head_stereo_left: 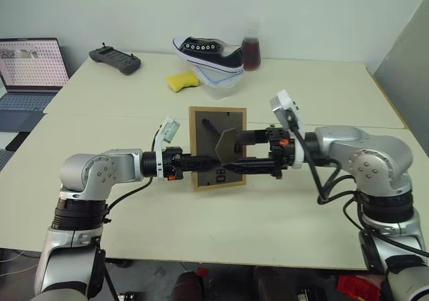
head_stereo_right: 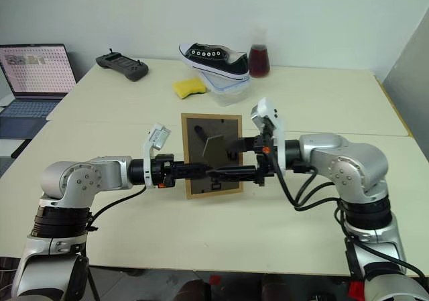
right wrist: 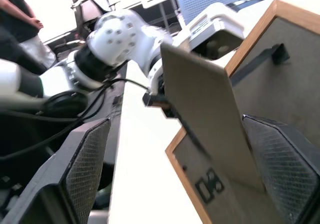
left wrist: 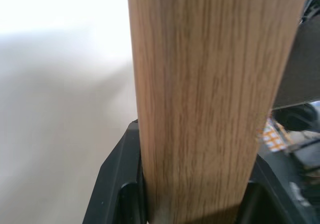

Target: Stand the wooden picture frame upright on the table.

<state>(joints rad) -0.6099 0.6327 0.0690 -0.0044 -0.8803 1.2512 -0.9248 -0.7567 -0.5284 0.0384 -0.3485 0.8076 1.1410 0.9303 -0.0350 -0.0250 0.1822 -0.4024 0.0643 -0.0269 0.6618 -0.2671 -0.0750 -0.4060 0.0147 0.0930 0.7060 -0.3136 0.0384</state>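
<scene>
The wooden picture frame (head_stereo_left: 208, 123) is upright over the middle of the table (head_stereo_left: 201, 234), with its dark back and black hanging hardware facing me. Its easel flap (head_stereo_left: 225, 143) is swung out from the back. My left gripper (head_stereo_left: 204, 161) comes in from the left and is shut on the frame's left edge. In the left wrist view the light-wood edge (left wrist: 200, 94) sits between the black fingers (left wrist: 115, 184). My right gripper (head_stereo_left: 234, 151) reaches in from the right and is open, its pads (right wrist: 87, 164) wide apart on either side of the flap (right wrist: 210, 119). I cannot tell if the frame's bottom edge touches the table.
At the back of the table a black-and-white shoe (head_stereo_left: 209, 53) lies on a clear container (head_stereo_left: 221, 86). Near it are a yellow sponge (head_stereo_left: 183, 80), a flask of dark red liquid (head_stereo_left: 251, 49) and a black controller (head_stereo_left: 115, 61). A laptop (head_stereo_left: 30, 70) stands far left.
</scene>
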